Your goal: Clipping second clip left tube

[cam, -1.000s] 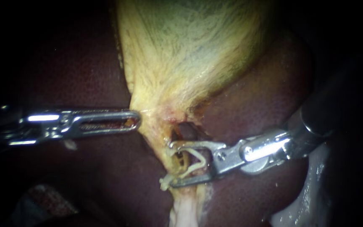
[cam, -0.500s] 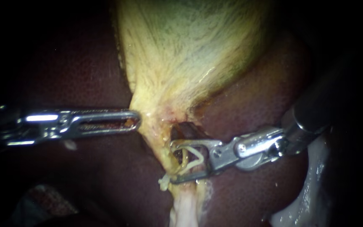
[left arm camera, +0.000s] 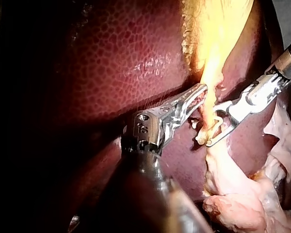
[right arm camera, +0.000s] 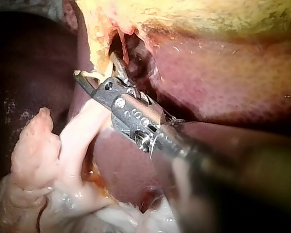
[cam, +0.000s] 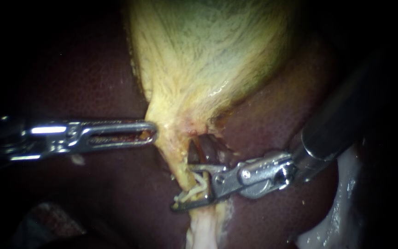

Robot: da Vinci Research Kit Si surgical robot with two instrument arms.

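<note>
Tube (cam: 184,168) crosses glossy, dark red liver (cam: 93,193).

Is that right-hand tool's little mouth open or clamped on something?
Open: the right instrument's jaws hold a white clip from both sides, around the tube, with a gap between them.

left instrument (cam: 147,132) level, gripping, right instrument (cam: 184,188) open around tube

Tube (cam: 184,163) mostly hidden behind clip (cam: 190,192) & R instrument (cam: 184,188) tip.
</note>
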